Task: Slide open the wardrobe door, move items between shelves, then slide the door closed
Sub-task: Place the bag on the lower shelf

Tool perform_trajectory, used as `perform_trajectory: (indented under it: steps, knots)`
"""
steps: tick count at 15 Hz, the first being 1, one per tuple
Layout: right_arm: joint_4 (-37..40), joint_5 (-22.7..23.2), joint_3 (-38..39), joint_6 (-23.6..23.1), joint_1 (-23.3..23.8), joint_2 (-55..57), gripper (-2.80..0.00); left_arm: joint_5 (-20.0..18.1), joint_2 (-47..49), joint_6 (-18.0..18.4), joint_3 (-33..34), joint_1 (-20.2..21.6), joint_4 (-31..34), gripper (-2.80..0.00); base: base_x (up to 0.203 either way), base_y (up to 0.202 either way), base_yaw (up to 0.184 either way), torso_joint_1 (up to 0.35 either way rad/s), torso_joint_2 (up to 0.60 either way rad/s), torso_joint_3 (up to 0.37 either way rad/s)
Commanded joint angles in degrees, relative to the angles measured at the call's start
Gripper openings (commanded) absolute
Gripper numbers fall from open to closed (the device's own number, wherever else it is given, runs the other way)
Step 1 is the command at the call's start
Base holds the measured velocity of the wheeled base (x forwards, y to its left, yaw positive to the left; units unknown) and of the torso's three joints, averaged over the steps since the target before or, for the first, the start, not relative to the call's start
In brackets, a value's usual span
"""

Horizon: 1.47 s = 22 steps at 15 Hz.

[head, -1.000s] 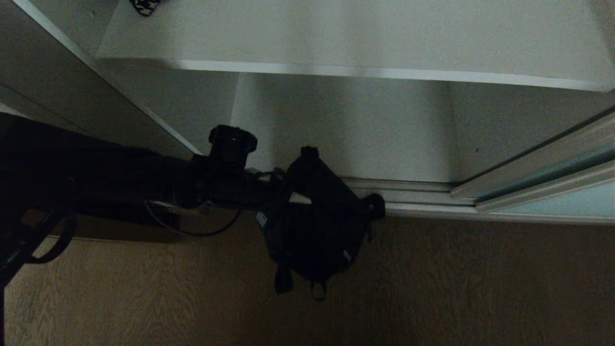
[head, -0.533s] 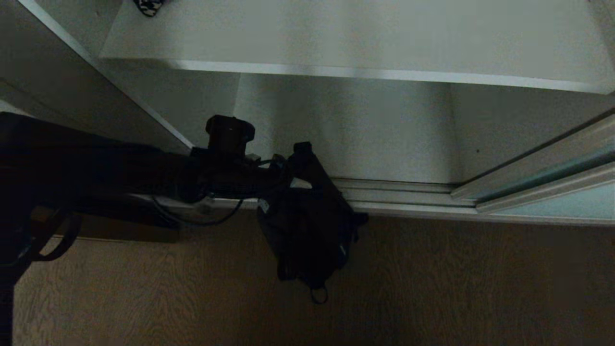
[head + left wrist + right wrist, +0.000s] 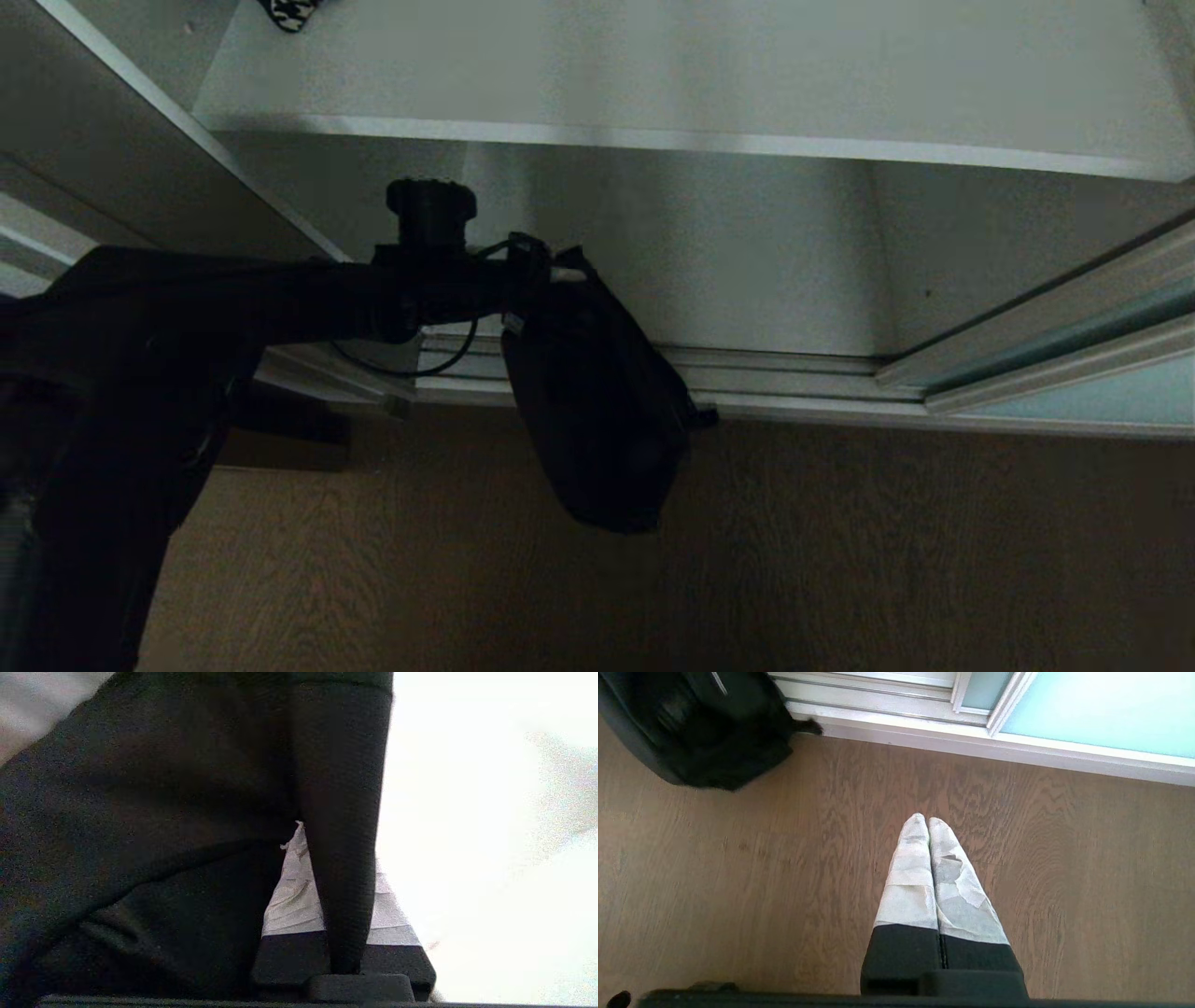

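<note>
black fabric bag [image 3: 597,411] hangs clenched in the left claw [image 3: 546,271] before the open wardrobe, under the upper shelf [image 3: 672,75], sliding wardrobe door [image 3: 1087,714] aside; advisable to clear the shelf's edge before releasing; right claw [image 3: 928,826] pressed closed, idle.

No legible text in any view.
The black bag [image 3: 597,411] carries a small pale tag [image 3: 511,324] near its top edge, too small and dim to read; nothing readable shows on the shelf [image 3: 653,75] or the door [image 3: 1101,714].
</note>
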State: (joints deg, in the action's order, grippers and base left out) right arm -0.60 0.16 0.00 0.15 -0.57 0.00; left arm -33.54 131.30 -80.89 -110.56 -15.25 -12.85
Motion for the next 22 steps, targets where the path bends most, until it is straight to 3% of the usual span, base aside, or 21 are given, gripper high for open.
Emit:
perform_trajectory:
  steps: [1, 5, 7, 9, 17, 22]
  knots:
    - [0.0, 0.0, 0.0, 0.0, 0.0, -0.2, -2.8, 0.0, 4.3, -3.9, -0.7, 2.1, -7.5, -2.8, 0.0, 0.0, 0.0, 0.0, 0.0, 0.0]
    - [0.0, 0.0, 0.1, 0.0, 0.0, -0.2, -2.8, 2.6, 7.4, -3.5, -0.8, 3.6, -16.6, -2.8, 0.0, 0.0, 0.0, 0.0, 0.0, 0.0]
    - [0.0, 0.0, 0.1, 0.0, 0.0, -0.2, -2.8, 3.8, 7.1, 0.1, -0.9, 4.8, -19.1, -2.8, 0.0, 0.0, 0.0, 0.0, 0.0, 0.0]
    - [0.0, 0.0, 0.0, 0.0, 0.0, -0.2, -2.8, 3.8, 6.2, 1.6, -0.9, 5.8, -22.8, -2.8, 0.0, 0.0, 0.0, 0.0, 0.0, 0.0]
    - [0.0, 0.0, 0.0, 0.0, 0.0, -0.2, -2.8, 3.0, 4.7, 2.1, -1.5, 6.5, -34.8, -2.8, 0.0, 0.0, 0.0, 0.0, 0.0, 0.0]
    - [0.0, 0.0, 0.0, 0.0, 0.0, -0.2, -2.8, 2.2, 6.2, 6.6, -1.5, 5.1, -42.9, -2.8, 0.0, 0.0, 0.0, 0.0, 0.0, 0.0]
